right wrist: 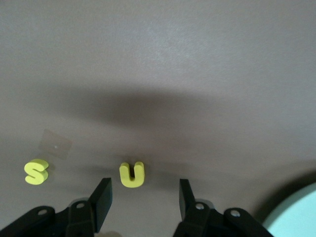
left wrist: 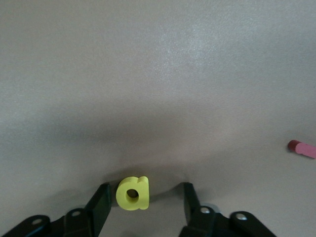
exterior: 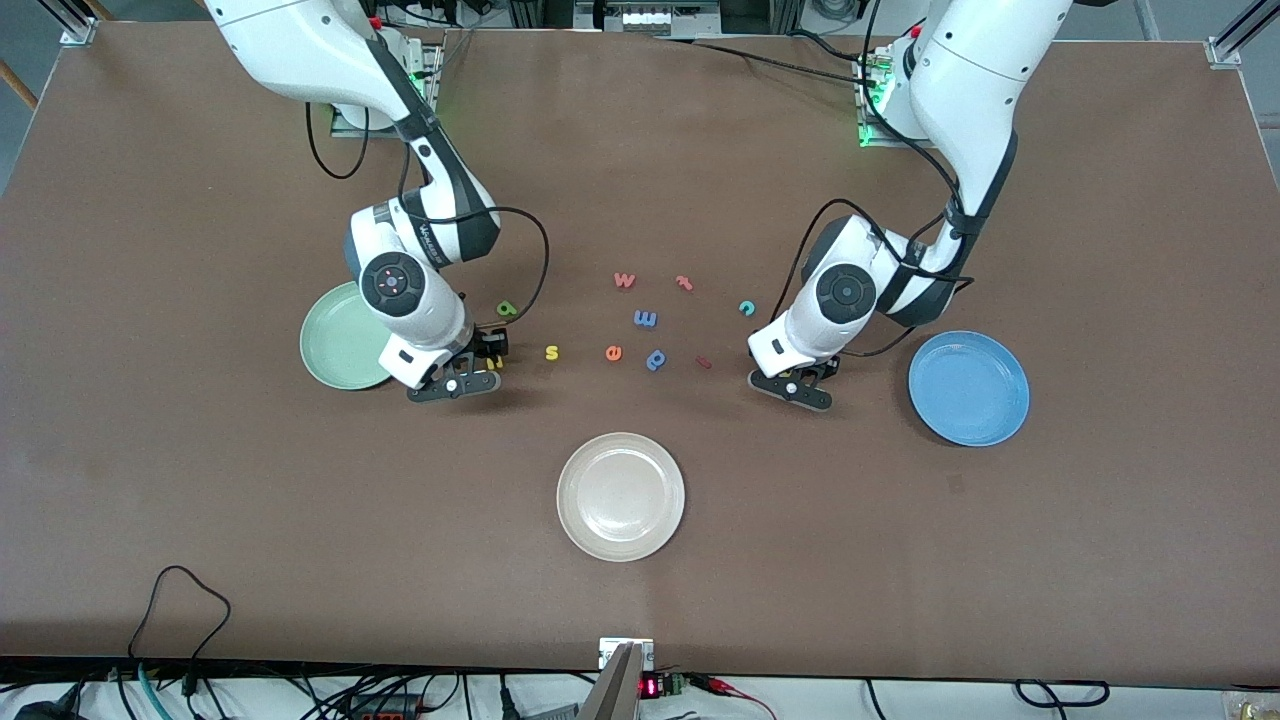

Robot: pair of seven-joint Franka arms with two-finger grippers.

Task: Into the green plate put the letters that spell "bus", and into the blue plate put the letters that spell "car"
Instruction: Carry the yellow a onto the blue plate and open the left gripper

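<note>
My left gripper [left wrist: 145, 190] is down at the table, open, and the yellow a-shaped letter [left wrist: 133, 193] lies between its fingers with a gap on each side. It is beside the blue plate [exterior: 968, 388]. My right gripper [right wrist: 144, 185] is also low and open. The yellow u [right wrist: 132, 174] lies just ahead of its fingertips and the yellow s [right wrist: 36, 171] is off to one side. The right gripper [exterior: 478, 366] is next to the green plate [exterior: 335, 340]. The green b [exterior: 507, 309] and the teal c [exterior: 746, 307] lie on the table, farther from the front camera than the grippers.
A white plate [exterior: 620, 496] sits nearer the front camera at mid-table. Between the arms lie other letters: an orange e [exterior: 613, 352], a blue p-shaped one [exterior: 656, 359], a blue m [exterior: 645, 318], a red w [exterior: 624, 280] and a small red piece [exterior: 703, 362].
</note>
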